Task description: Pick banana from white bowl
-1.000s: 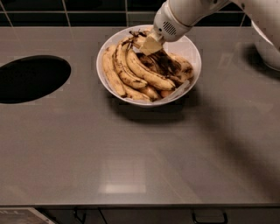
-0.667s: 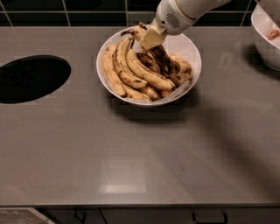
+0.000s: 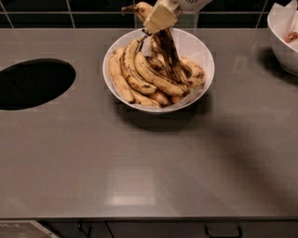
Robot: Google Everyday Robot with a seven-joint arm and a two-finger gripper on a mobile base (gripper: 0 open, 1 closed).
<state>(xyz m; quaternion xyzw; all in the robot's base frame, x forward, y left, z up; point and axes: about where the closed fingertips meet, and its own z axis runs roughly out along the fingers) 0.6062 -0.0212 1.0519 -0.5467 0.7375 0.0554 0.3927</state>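
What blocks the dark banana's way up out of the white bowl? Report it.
Nothing visible. The tool grips the dark banana by its top end, above the far rim of the white bowl. Its lower end touches the yellower bananas, but none lies over it. Its stem end pokes out beside the tool.

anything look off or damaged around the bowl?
Only the fruit: the banana held steeply upright by the end effector over the white bowl is black-brown along most of its length, badly overripe. Nothing spilled.
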